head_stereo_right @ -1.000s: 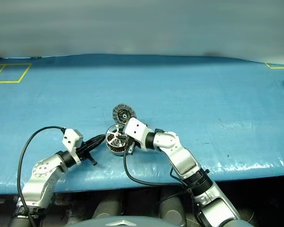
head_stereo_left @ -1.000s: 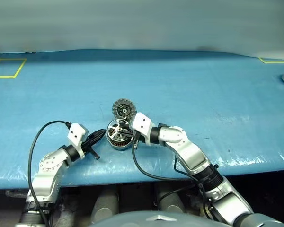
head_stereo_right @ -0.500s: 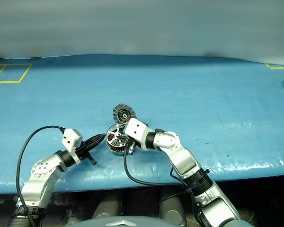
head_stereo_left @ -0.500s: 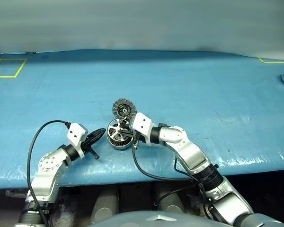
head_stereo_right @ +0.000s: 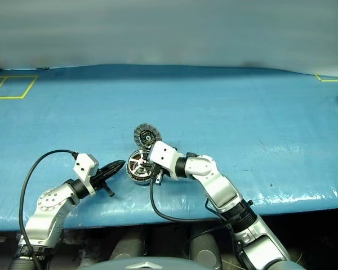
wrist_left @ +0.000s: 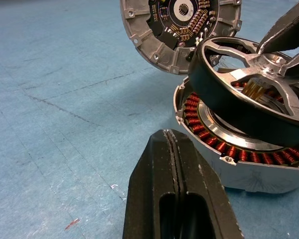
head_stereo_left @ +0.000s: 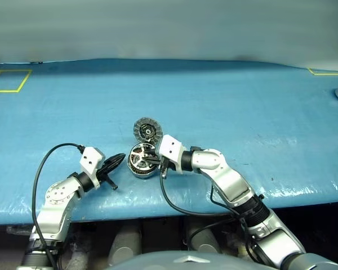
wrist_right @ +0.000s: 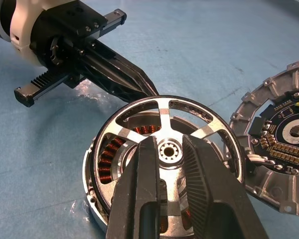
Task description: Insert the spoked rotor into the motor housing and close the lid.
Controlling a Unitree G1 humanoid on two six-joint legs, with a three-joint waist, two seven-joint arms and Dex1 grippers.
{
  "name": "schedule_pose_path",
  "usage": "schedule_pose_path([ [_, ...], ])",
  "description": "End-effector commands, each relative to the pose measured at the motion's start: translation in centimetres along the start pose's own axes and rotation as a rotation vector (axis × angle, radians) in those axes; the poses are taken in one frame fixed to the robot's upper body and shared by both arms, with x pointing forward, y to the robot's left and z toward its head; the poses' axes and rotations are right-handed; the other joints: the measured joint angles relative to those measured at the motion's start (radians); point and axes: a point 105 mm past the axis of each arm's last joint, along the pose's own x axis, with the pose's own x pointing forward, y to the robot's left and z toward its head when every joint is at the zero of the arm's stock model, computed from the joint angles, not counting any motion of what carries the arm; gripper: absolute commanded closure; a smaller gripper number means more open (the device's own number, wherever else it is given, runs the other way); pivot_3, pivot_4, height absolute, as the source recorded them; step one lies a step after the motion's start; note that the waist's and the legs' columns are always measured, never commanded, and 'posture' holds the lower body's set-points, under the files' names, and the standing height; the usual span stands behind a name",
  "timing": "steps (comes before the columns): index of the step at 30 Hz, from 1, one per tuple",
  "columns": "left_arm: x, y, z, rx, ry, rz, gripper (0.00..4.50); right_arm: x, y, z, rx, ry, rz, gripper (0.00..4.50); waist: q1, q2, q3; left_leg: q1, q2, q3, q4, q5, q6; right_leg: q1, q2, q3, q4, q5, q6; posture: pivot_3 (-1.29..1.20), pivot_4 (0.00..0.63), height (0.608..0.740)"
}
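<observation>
The right gripper (wrist_right: 167, 164), grasping the tilted spoked rotor (wrist_left: 249, 94), should probably level it over the motor housing (wrist_left: 229, 154) before seating.

Head stereo pair looking forward and down over the blue table (head_stereo_left: 225, 95); wrist views close, facing opposite sides of the shared motor housing (wrist_left: 239, 149).

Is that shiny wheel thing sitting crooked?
Yes. The spoked rotor sits tilted on the motor housing, one side raised so the copper windings show beneath. The right gripper holds its hub.
</observation>
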Motion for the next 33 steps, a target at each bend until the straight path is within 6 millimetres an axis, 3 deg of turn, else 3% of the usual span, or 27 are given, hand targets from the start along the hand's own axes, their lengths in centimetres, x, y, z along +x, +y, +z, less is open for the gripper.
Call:
schedule_pose_path([
  [1, 0.0, 0.1, 0.3, 0.008, -0.019, 0.011, 4.50, 0.1, 0.4, 0.7, -0.028, -0.016, 0.020, 4.16, 0.000, 0.000, 0.000, 0.000, 0.000, 0.000, 0.000, 0.000, 0.000, 0.000, 0.000, 0.000, 0.000, 0.000, 0.000, 0.00, 0.150, 0.740],
  [8, 0.0, 0.0, 0.2, 0.006, -0.015, 0.013, 4.50, 0.0, 0.3, 0.4, 0.059, -0.009, 0.033, 4.16, 0.000, 0.000, 0.000, 0.000, 0.000, 0.000, 0.000, 0.000, 0.000, 0.000, 0.000, 0.000, 0.000, 0.000, 0.000, 0.00, 0.150, 0.740],
  [12, 0.1, 0.0, 0.2, 0.006, -0.015, 0.008, 4.50, -0.2, -0.3, 0.7, -0.004, -0.012, -0.024, 2.84, 0.000, 0.000, 0.000, 0.000, 0.000, 0.000, 0.000, 0.000, 0.000, 0.000, 0.000, 0.000, 0.000, 0.000, 0.000, 0.00, 0.150, 0.740],
  [28, 0.5, 0.0, 0.2, 0.005, -0.016, -0.009, 4.50, -0.9, -0.4, 2.4, 0.010, -0.090, -0.049, 2.84, 0.000, 0.000, 0.000, 0.000, 0.000, 0.000, 0.000, 0.000, 0.000, 0.000, 0.000, 0.000, 0.000, 0.000, 0.000, 0.00, 0.150, 0.740],
  [32, 0.3, -0.1, 0.2, -0.001, -0.021, -0.006, 4.50, -2.5, -1.7, 1.8, 0.058, -0.080, -0.118, 2.84, 0.001, 0.000, 0.000, 0.000, 0.000, 0.000, 0.000, 0.000, 0.000, 0.000, 0.000, 0.000, 0.000, 0.000, 0.000, 0.00, 0.150, 0.740],
  [33, 0.2, -0.1, 0.2, -0.003, -0.022, -0.004, 4.50, -3.2, -2.2, 1.4, 0.073, -0.069, -0.145, 3.22, 0.002, 0.000, 0.000, 0.000, 0.000, 0.000, 0.000, 0.000, 0.000, 0.000, 0.000, 0.000, 0.000, 0.000, 0.000, 0.00, 0.150, 0.740],
])
